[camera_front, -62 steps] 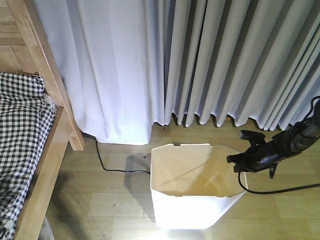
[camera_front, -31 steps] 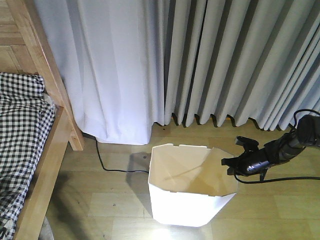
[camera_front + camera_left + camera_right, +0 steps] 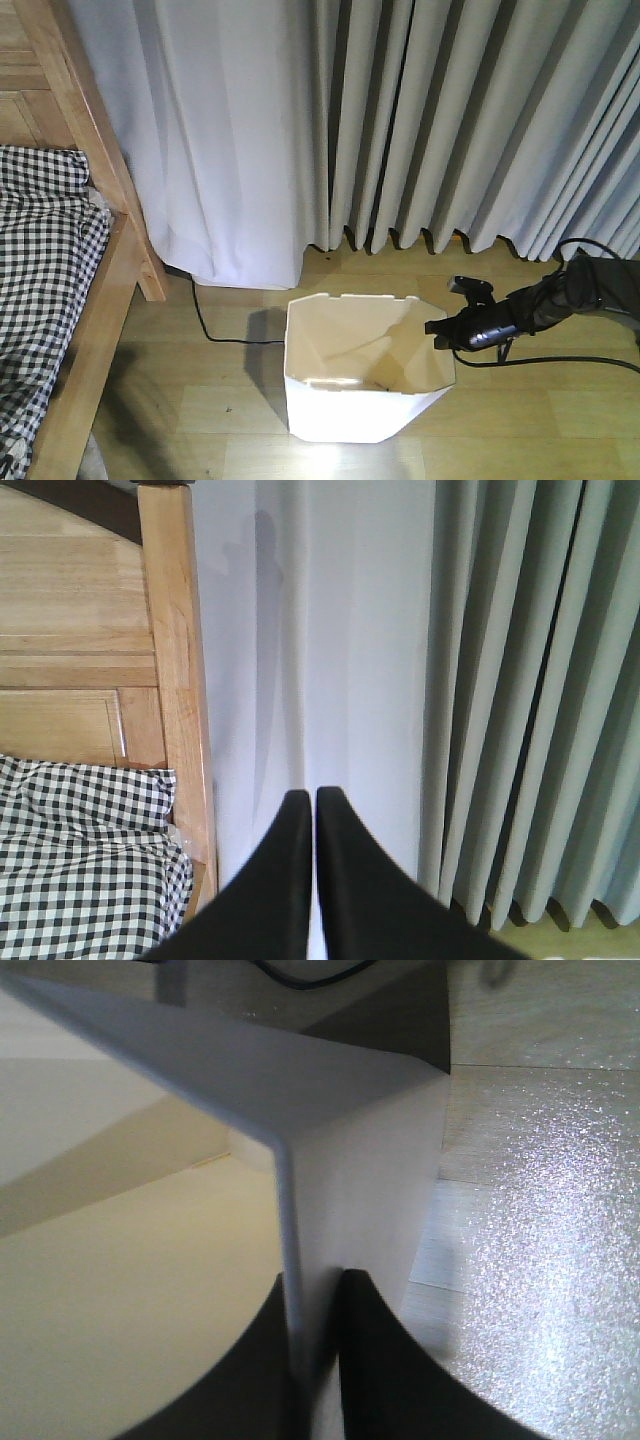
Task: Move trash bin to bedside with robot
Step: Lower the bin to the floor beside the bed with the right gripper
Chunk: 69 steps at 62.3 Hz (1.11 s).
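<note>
The white trash bin (image 3: 350,410) stands on the wooden floor, right of the bed (image 3: 95,330) with its light-brown frame and checked cover (image 3: 40,260). My right gripper (image 3: 437,332), on a slim black arm reaching in from the right, is shut on the bin's right rim. In the right wrist view the thin white rim (image 3: 290,1250) runs between the two black fingers (image 3: 380,1360), one inside and one outside the wall. My left gripper (image 3: 311,800) is shut with nothing in it, held up facing the curtain beside the bedpost (image 3: 180,680).
Long grey-white curtains (image 3: 400,120) hang behind the bin down to the floor. A black cable (image 3: 215,330) lies on the floor between bed and bin; another (image 3: 560,362) trails from the right arm. Bare floor lies between bed frame and bin.
The bin has slid left toward the bed, held by my right gripper. The right arm has dropped lower and stretched further left with it.
</note>
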{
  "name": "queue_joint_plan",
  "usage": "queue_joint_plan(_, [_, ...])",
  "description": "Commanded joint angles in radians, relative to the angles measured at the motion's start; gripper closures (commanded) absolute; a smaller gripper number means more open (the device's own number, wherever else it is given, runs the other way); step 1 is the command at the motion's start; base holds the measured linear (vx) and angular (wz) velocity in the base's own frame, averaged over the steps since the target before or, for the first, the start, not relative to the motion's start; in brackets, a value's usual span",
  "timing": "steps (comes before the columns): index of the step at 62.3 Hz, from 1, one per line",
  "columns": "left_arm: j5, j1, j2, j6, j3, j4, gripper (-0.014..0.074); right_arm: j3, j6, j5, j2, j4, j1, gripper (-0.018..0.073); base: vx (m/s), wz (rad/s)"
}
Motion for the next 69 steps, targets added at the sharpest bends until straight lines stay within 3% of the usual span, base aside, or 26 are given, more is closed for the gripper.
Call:
queue_joint_plan(1, [-0.077,-0.005,-0.01,-0.009,0.028,-0.003,0.0602,-0.037,-0.021,0.146,-0.07,0.054,-0.002,0.0564,0.0,0.0])
queue_joint_plan(15, [-0.077,-0.005,-0.01,-0.009,0.028,-0.003,0.0602,-0.045,-0.051,0.121,-0.049,0.052,-0.002,0.0548,0.0,0.0])
queue_joint_plan(25, [-0.077,-0.005,-0.01,-0.009,0.028,-0.003,0.0602,-0.045,-0.041,0.124,-0.035,0.055,-0.002,0.048,0.0,0.0])
queue_joint_plan(50, [-0.077,-0.005,-0.01,-0.009,0.028,-0.003,0.0602,-0.045,0.009,0.219,-0.039,0.051,-0.012,0.0088,0.0,0.0])
queue_joint_plan(61, [-0.077,-0.005,-0.01,-0.009,0.028,-0.003,0.0602,-0.042,0.044,0.248,-0.052,0.032,-0.035,0.0063,0.0,0.0])
queue_joint_plan(69, [-0.077,-0.005,-0.01,-0.009,0.028,-0.003,0.0602,-0.042,0.096,0.274,-0.068,-0.047,-0.047,0.0071,0.0,0.0])
